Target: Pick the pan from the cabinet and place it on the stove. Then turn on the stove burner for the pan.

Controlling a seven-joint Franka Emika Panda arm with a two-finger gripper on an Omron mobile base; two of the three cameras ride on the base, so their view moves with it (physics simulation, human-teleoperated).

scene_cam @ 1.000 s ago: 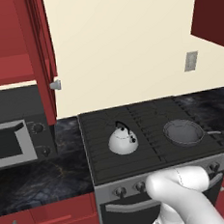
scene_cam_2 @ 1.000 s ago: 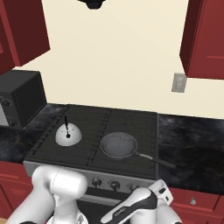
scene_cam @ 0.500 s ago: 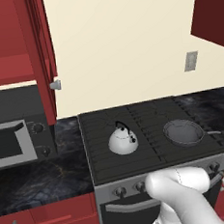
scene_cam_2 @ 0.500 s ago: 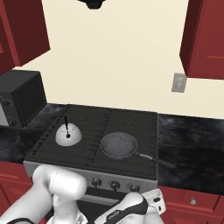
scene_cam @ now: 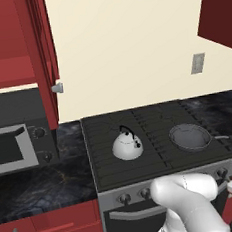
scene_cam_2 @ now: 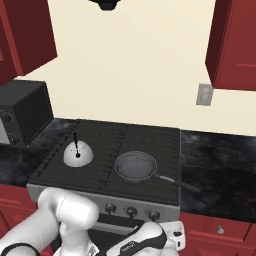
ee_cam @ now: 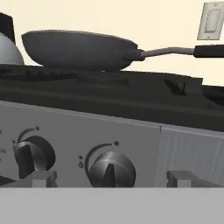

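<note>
The round dark grey frying pan sits on the black gas stove; the open hand has descended, apparently toward the round steel knob.

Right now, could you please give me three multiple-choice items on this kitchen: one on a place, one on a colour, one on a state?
1. Where is the pan?
A. in the cabinet
B. on the stove, right of the kettle
C. on the counter

2. What colour is the kettle?
A. white
B. red
C. black

3. How is the gripper?
A. shut on a knob
B. holding the pan
C. open, before the knobs

Answers: 1 B, the pan rests on the grates beside the kettle. 2 A, its dome is white. 3 C, in the hand view the fingertips stand wide apart around a knob, touching nothing.
</note>
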